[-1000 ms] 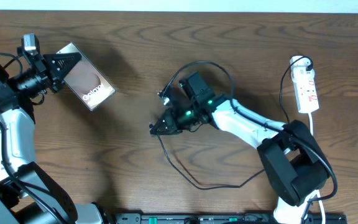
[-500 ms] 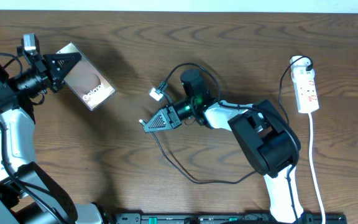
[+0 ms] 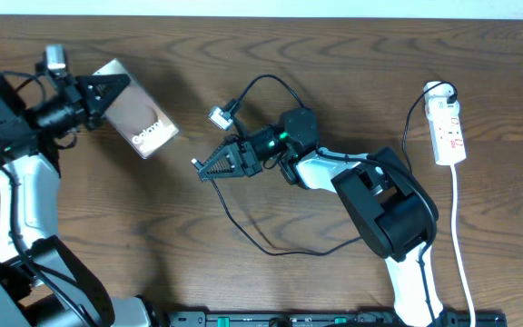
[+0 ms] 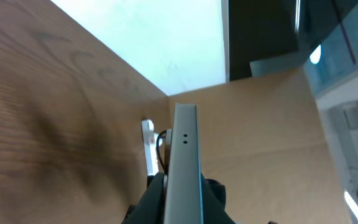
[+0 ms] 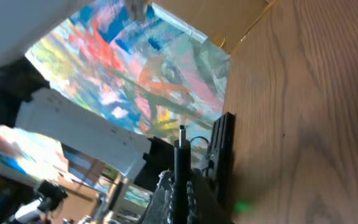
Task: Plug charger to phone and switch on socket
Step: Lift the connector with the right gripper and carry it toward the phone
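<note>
The phone (image 3: pixel 145 124), bronze-brown with white "Galaxy" lettering, is held off the table at the upper left by my left gripper (image 3: pixel 109 91), which is shut on its upper end. In the left wrist view the phone (image 4: pixel 185 149) shows edge-on between the jaws (image 4: pixel 183 202). My right gripper (image 3: pixel 202 166) points left at mid-table, shut on the connector end of the charger (image 3: pixel 266 78), whose black cable loops below the arm. The connector (image 5: pixel 180 152) lies level in the right jaws (image 5: pixel 180 186). A gap separates the connector tip from the phone. The socket (image 3: pixel 448 127) lies at the far right.
A small wrist camera sits just above my right gripper. The socket's white cord (image 3: pixel 461 236) runs down the right side of the wooden table (image 3: pixel 107 236). The cable's lower loop lies in front of the right arm.
My right gripper has swung left and up with the connector, closer to the phone. My left gripper has shifted the phone a little right.
</note>
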`<state>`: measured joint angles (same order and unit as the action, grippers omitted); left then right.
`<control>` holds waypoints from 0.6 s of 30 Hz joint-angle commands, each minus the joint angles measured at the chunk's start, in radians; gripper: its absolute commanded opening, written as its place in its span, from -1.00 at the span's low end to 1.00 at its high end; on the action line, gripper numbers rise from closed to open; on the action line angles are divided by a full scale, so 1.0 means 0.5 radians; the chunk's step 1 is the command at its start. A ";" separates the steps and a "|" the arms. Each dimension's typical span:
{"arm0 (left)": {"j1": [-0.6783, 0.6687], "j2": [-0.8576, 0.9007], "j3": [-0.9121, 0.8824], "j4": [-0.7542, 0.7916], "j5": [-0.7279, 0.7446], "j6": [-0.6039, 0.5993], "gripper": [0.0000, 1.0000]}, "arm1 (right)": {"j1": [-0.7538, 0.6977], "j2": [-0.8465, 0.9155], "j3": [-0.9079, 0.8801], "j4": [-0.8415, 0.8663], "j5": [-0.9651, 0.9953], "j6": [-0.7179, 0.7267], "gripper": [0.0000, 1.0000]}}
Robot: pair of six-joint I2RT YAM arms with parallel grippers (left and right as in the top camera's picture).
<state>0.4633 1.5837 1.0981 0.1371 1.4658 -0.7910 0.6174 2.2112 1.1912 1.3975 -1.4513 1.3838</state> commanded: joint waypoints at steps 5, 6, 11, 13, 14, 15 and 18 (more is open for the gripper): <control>-0.166 -0.030 0.031 0.137 -0.008 0.093 -0.85 | 0.007 -0.017 0.012 0.105 0.144 0.305 -0.98; -0.174 -0.029 0.031 0.150 -0.018 0.092 -0.85 | 0.007 -0.017 0.012 0.137 0.162 0.330 -0.98; -0.201 -0.030 0.031 0.150 -0.115 0.085 -0.85 | 0.006 -0.017 0.012 0.356 0.282 0.478 -0.99; -0.201 -0.029 0.031 0.157 -0.159 0.041 -0.85 | 0.007 -0.017 0.012 0.356 0.282 0.478 -0.98; -0.201 -0.030 0.031 0.159 -0.168 0.040 -0.85 | 0.007 -0.017 0.012 0.356 0.285 0.478 -0.99; -0.201 -0.030 0.031 0.159 -0.175 0.040 -0.85 | 0.007 -0.017 0.012 0.356 0.289 0.479 -0.98; -0.201 -0.029 0.031 0.171 -0.173 0.041 -0.85 | 0.007 -0.017 0.012 0.356 0.303 0.479 -0.99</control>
<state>0.3653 1.5837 1.0981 0.2092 1.3773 -0.7593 0.6174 2.2112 1.1912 1.5341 -1.3296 1.6131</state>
